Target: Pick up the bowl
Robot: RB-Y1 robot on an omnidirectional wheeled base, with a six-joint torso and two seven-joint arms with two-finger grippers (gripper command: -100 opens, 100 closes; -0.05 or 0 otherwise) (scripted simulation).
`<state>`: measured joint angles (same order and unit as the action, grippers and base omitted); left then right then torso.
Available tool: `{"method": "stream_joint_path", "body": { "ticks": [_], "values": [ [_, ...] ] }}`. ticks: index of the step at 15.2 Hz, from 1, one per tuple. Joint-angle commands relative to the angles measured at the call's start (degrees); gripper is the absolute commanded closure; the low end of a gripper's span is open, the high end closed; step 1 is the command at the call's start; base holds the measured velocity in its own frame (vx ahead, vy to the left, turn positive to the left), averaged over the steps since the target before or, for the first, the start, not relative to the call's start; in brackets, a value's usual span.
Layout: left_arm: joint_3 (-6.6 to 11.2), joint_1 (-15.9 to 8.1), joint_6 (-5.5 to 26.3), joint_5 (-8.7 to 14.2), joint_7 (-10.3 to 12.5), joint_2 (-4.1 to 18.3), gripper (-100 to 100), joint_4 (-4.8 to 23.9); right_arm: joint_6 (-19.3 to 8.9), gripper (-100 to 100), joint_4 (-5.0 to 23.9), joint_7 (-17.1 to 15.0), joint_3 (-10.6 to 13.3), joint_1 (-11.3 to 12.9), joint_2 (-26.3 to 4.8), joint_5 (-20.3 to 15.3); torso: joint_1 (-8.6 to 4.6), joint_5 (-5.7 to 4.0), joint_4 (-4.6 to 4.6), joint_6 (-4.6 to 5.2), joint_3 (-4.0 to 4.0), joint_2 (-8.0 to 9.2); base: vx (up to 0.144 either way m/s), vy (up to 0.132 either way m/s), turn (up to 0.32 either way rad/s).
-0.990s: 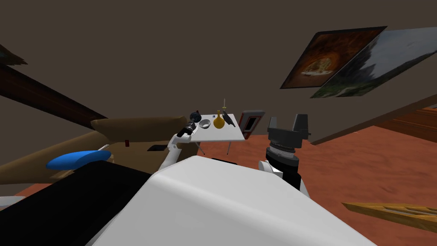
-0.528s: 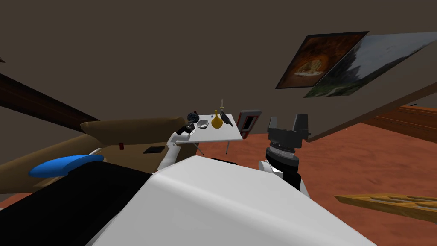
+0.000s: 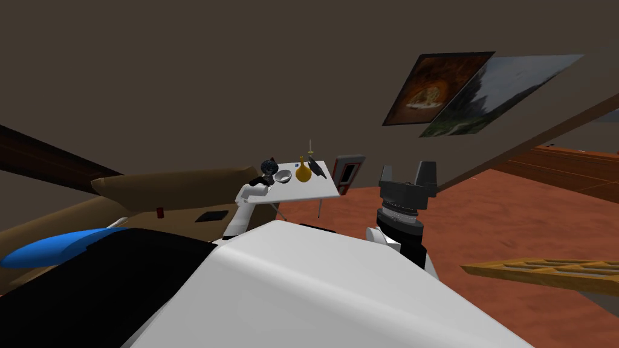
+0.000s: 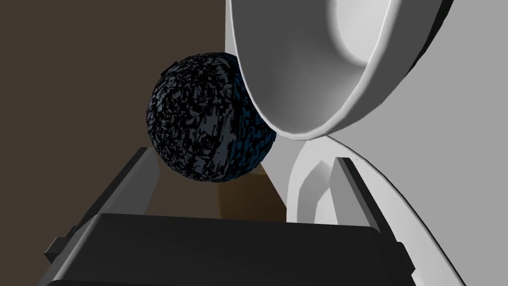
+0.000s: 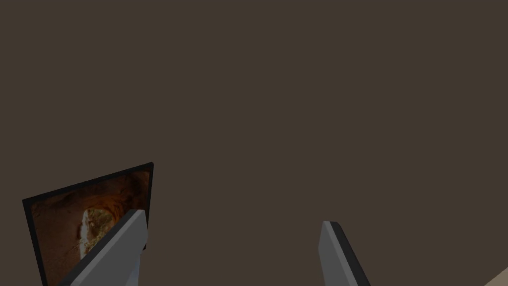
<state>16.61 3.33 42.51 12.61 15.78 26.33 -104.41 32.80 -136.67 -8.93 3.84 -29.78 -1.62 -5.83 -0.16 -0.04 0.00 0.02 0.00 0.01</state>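
Everything sits on or around the small white folding table, so I'll place things off that.

At the table's left edge is the left gripper, its two blades spread wide and holding nothing. Just beyond them, on the table's left corner, is a dark speckled ball. Right next to it is the plain white round bowl, the thing I'm after, standing on the table's left part with its near rim lined up roughly between the blades. Towards the middle of the table comes a yellow gourd-shaped vase, then a thin pale candle at the table's far edge and a dark flat slab leaning beside the vase. Well right of the table, the right gripper hangs in the air, blades apart too, nothing in them.

My worries:
- The ball is so close to the bowl that closing could catch it instead, or nudge it off the table's edge.
- Those thin blades on a smooth curved rim look slippy, so the bowl could tilt out of the pinch.
- A shove could slide the bowl into the vase.

Count: one bowl, one ball, one vase, one candle, one slab, one table, two grippers.
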Motion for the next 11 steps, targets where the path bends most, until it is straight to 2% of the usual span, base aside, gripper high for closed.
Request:
{"method": "stream_joint_path", "body": {
  "ticks": [1, 2, 3, 5, 6, 8, 9, 11],
  "values": [
    [0.29, -0.47, 2.81, 0.31, 0.14, 0.33, -100, 0.59, 0.00, 0, 0.00, 0.00, 0.00, 0.00, 0.00, 0.00, 0.00, 0.00, 0.00, 0.00, 0.00, 0.00, 0.002, -0.028, -0.032],
    [0.29, -0.47, 2.81, 0.31, 0.14, 0.33, -100, 0.59, 0.00, 0, 0.00, 0.00, 0.00, 0.00, 0.00, 0.00, 0.02, 0.00, 0.00, -0.02, 0.00, 0.00, 0.002, -0.015, 0.011],
    [1.11, -1.76, 4.94, 0.90, 0.55, 1.04, -100, 1.81, 0.00, 0, 0.00, 0.00, 0.00, 0.00, 0.00, 0.00, 0.07, 0.01, 0.00, -0.03, 0.00, 0.01, 0.000, -0.029, -0.073],
    [1.11, -1.76, 6.73, 0.90, 0.55, 1.04, -100, 1.81, 0.00, 0, 0.00, 0.00, 0.00, 0.00, 0.00, 0.00, 0.03, 0.01, 0.00, 0.00, 0.00, 0.00, 0.002, -0.029, -0.079],
    [1.92, -3.03, 8.16, 1.48, 0.95, 1.72, -100, 3.00, 0.00, 0, 0.00, 0.00, 0.00, 0.00, 0.00, 0.00, 0.05, 0.01, 0.00, -0.02, 0.00, 0.00, 0.006, -0.031, -0.108],
    [1.92, -3.03, 10.58, 1.48, 0.95, 1.72, -100, 3.00, 0.00, 0, 0.00, 0.00, 0.00, 0.00, 0.00, 0.00, 0.02, 0.00, 0.00, 0.00, -0.01, -0.02, 0.009, -0.032, -0.070],
    [2.70, -4.28, 11.94, 2.04, 1.34, 2.37, -100, 4.16, 0.00, 0, 0.00, 0.00, 0.00, 0.00, 0.00, 0.00, 0.03, 0.01, 0.00, -0.03, -0.01, -0.02, 0.010, -0.034, -0.068],
    [2.70, -4.28, 14.32, 2.04, 1.34, 2.37, -100, 4.16, 0.00, 0, 0.00, 0.00, 0.00, 0.00, 0.00, 0.00, 0.01, 0.00, -0.01, -0.01, -0.02, -0.03, 0.008, -0.033, -0.068]
  ]
}}
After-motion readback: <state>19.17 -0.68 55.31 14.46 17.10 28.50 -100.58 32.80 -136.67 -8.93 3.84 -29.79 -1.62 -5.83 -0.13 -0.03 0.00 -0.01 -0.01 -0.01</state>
